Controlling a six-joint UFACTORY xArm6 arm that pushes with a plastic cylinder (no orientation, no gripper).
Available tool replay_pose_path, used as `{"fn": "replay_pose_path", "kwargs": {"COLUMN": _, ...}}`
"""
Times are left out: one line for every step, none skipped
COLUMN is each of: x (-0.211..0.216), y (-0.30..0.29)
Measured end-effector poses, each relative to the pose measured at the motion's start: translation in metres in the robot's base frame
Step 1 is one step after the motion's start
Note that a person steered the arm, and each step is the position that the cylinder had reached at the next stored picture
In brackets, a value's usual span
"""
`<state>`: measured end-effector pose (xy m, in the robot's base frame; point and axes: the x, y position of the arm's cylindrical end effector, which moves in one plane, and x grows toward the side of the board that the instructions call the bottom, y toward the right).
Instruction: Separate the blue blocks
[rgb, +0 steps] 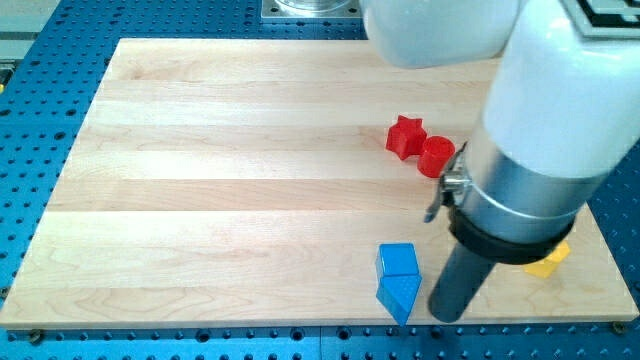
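Two blue blocks sit together near the board's bottom edge, right of centre. The blue cube (398, 259) lies just above the blue triangular block (400, 296), and the two touch. My tip (449, 315) is the lower end of the dark rod. It stands just to the right of the blue triangular block, a small gap away, near the board's bottom edge. The arm's white and grey body hides much of the board's right side.
A red star block (405, 137) and a red cylinder (436, 156) touch each other at the right of centre. A yellow block (548, 260) peeks out from behind the arm at the right. The wooden board (220, 180) lies on a blue perforated table.
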<state>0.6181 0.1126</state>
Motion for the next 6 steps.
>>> {"fn": "replay_pose_path", "kwargs": {"x": 0.0, "y": -0.053}}
{"fn": "replay_pose_path", "kwargs": {"x": -0.017, "y": -0.107}}
{"fn": "replay_pose_path", "kwargs": {"x": -0.031, "y": -0.131}}
{"fn": "replay_pose_path", "kwargs": {"x": -0.036, "y": -0.147}}
{"fn": "replay_pose_path", "kwargs": {"x": -0.066, "y": -0.159}}
{"fn": "replay_pose_path", "kwargs": {"x": -0.076, "y": -0.075}}
